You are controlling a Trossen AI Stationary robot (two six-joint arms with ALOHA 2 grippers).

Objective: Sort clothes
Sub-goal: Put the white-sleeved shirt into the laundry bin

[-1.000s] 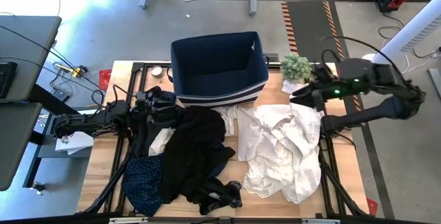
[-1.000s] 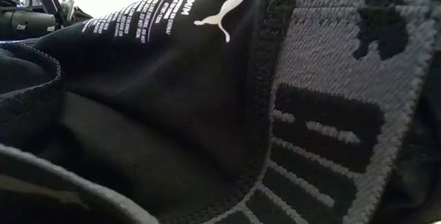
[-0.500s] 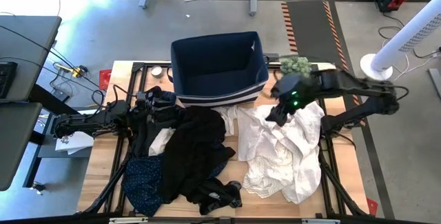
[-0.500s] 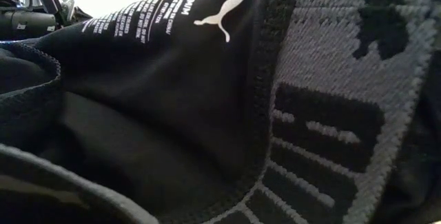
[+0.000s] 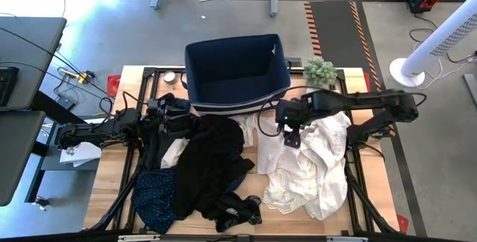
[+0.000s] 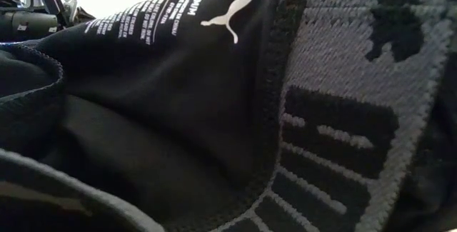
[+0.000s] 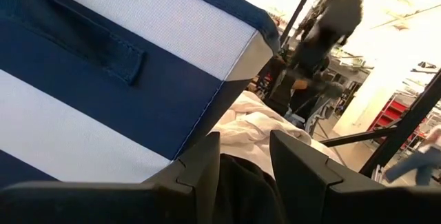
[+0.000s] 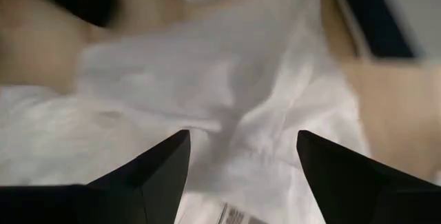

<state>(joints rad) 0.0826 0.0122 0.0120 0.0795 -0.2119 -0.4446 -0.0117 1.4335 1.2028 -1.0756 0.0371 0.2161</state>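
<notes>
clothes: white heap on the right half of the tabletop; black garments at the middle, running to the front edge; speckled navy piece near the front left corner. right gripper: over the white heap's rear edge, fingers spread wide, nothing between them. left gripper: by the navy bin at the rear edge, half parted, black cloth apparently between its fingers, hold uncertain.
</notes>
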